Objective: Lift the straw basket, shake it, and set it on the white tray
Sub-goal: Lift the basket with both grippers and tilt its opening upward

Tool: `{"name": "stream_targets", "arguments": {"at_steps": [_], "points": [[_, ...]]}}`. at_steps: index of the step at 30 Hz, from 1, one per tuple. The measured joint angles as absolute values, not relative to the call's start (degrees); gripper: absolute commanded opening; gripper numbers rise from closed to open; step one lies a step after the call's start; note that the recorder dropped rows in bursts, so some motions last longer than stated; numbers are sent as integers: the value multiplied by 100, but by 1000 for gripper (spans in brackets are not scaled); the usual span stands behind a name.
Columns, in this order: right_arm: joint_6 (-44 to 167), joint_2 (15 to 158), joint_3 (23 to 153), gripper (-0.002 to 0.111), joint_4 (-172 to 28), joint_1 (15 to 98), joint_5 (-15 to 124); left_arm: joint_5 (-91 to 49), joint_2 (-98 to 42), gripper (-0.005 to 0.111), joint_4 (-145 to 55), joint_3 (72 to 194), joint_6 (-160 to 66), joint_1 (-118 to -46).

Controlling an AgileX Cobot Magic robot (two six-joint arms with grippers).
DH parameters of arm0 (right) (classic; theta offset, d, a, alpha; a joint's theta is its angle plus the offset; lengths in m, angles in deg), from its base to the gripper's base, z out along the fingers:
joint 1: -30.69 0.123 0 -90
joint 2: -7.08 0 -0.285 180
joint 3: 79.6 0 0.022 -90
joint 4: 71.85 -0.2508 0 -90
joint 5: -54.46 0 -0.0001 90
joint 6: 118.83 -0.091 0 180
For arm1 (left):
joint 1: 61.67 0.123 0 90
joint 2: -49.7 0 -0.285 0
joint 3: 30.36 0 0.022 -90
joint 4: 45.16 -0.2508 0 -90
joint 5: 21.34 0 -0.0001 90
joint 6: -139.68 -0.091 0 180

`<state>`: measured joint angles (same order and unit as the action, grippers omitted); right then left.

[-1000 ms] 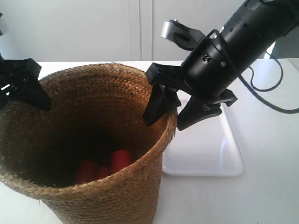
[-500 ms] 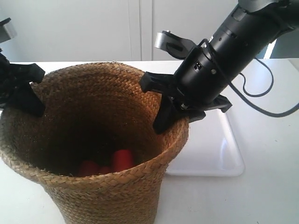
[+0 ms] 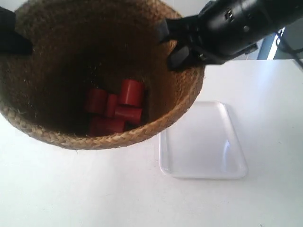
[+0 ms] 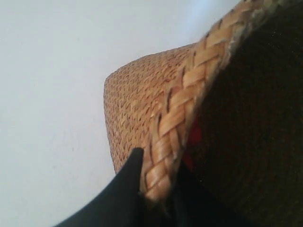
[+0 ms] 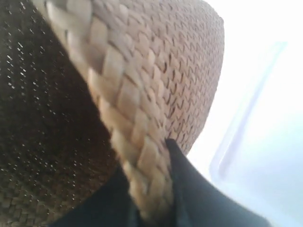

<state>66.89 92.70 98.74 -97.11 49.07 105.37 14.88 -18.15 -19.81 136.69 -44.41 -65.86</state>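
The white tray (image 3: 203,142) lies flat on the table (image 3: 71,189). Just beside it the straw basket (image 3: 109,138) hangs off the table, red cylinders (image 3: 131,92) inside. The left tool (image 4: 156,182) and right tool (image 5: 144,187) each pinch opposite sides of its braided rim.

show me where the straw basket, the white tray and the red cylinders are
straw basket (image 3: 109,137), exterior view, on its braided near rim
white tray (image 3: 203,142), exterior view, on its bare floor
red cylinders (image 3: 131,92), exterior view, on the uppermost one's side
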Motion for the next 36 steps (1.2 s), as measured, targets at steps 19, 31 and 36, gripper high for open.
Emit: {"name": "stream_targets", "arguments": {"at_steps": [19, 31, 36], "points": [[6437, 6765, 6868, 0, -9074, 5630, 8055, 616, 701, 0, -298, 11215, -6876, -6598], [6578, 5906, 5591, 0, -8313, 5638, 6770, 294, 1038, 0, 2601, 9863, -9727, -6635], [6589, 6242, 5581, 0, -8077, 5638, 6126, 88, 668, 0, 3911, 9860, -11645, -6625]]}}
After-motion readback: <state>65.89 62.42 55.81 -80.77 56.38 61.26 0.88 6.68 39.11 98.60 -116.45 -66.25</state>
